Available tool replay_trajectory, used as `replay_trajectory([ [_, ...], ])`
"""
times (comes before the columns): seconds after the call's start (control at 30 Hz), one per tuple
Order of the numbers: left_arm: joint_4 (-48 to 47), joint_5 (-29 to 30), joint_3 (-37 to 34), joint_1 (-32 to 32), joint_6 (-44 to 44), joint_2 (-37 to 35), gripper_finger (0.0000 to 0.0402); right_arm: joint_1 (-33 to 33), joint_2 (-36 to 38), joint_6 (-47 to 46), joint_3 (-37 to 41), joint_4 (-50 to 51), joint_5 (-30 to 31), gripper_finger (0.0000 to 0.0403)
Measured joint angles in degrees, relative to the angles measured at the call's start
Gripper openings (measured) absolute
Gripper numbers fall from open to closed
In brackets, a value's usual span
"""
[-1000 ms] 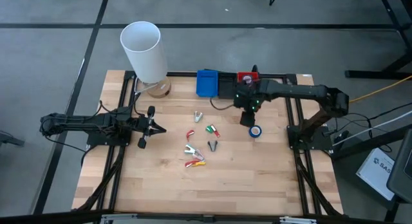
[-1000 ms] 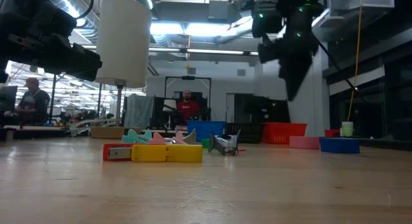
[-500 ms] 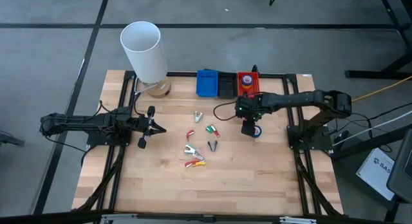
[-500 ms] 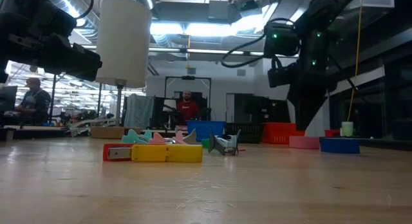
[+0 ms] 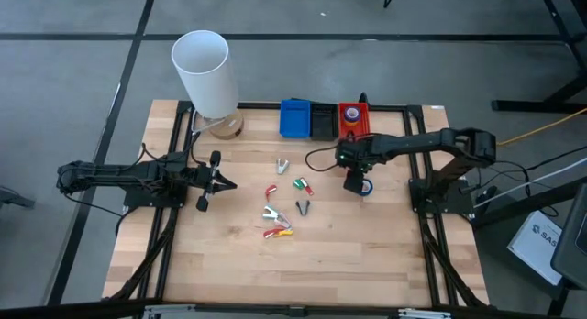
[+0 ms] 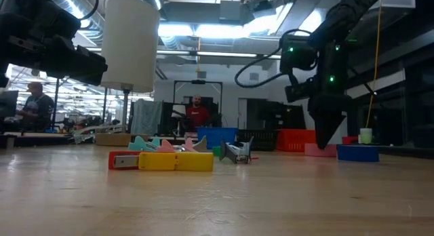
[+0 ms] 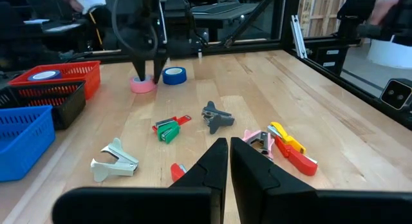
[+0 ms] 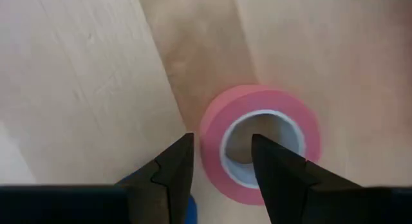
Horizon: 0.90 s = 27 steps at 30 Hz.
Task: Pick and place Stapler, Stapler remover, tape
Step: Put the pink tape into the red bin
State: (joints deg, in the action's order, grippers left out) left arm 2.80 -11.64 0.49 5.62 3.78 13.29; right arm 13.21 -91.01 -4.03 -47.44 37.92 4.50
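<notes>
A pink tape roll point(image 8: 257, 143) lies flat on the table, and a blue roll point(image 5: 366, 187) lies beside it. My right gripper point(image 8: 222, 153) is open and points down over the pink roll, with one finger outside its wall and one over its open centre. The left wrist view shows it standing on the pink roll point(image 7: 143, 84), next to the blue roll point(image 7: 174, 75). The yellow and red stapler point(image 5: 278, 233) and several staple removers point(image 5: 292, 184) lie mid-table. My left gripper point(image 5: 225, 183) is shut and waits at the table's left. My right gripper comes at the pink roll from above, its fingers point(image 8: 175, 161) astride the roll's wall point(image 8: 211, 143) on one side of the ring. The roll lies flat on the table. Whether the fingers touch it, I cannot tell.
Blue point(image 5: 294, 117), black point(image 5: 323, 120) and red point(image 5: 351, 117) baskets stand at the far edge; the red one holds a tape roll point(image 7: 45, 74). A tall white cylinder point(image 5: 206, 71) stands at the far left corner. Bare wood lies along the near side.
My right gripper has come down onto the pink tape roll. During the last half second it only sank a little lower. The tape rolls and the other things have not moved.
</notes>
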Motion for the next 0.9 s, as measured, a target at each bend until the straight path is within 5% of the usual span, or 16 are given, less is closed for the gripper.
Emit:
replay_trajectory([
  [0.27, 0.0, 0.0, -0.02, 0.01, -0.01, 0.01, 0.0016, 0.0, -2.64, -0.12, -0.07, -1.29, -1.73, 0.0142],
  [0.53, -0.01, 0.0, -0.02, 0.0, -0.01, 0.0, 0.0015, 0.0, -2.71, -0.2, -3.75, 3.82, -1.72, 0.0038],
  [0.9, 0.0, 0.0, -0.02, 0.0, -0.01, -0.01, 0.0016, 0.0, -2.71, 0.17, -11.17, 13.01, -1.72, 0.0037],
])
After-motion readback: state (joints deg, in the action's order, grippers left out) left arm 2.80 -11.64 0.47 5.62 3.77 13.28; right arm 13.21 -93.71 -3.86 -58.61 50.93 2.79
